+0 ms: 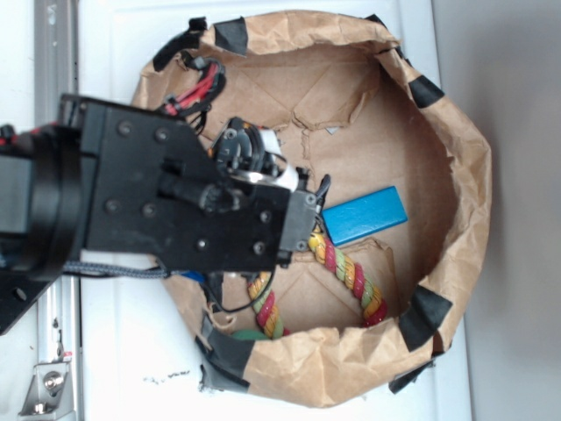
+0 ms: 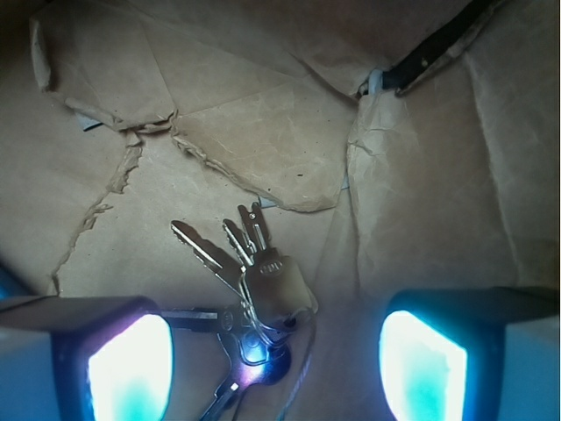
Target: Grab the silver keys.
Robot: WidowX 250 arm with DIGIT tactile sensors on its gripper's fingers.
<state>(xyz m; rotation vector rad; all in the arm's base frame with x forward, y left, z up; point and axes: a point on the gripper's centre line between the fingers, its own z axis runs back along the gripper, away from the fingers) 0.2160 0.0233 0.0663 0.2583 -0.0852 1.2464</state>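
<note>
In the wrist view the silver keys (image 2: 250,289) lie fanned out from one ring on the brown paper floor (image 2: 263,140) of the bag. My gripper (image 2: 276,364) hangs over them, open, with one glowing pad (image 2: 131,368) at the left and the other pad (image 2: 421,364) at the right. The ring end of the bunch lies between the pads, nearer the left one; the key tips point away. Neither pad touches the keys. In the exterior view my arm (image 1: 175,197) reaches into the bag (image 1: 456,175) and hides the keys.
A blue block (image 1: 365,214) lies on the bag floor right of my arm. A red, yellow and green rope (image 1: 346,272) curves along the near side. Black tape patches (image 1: 426,316) hold the crumpled rim. Torn paper flaps (image 2: 254,149) lie beyond the keys.
</note>
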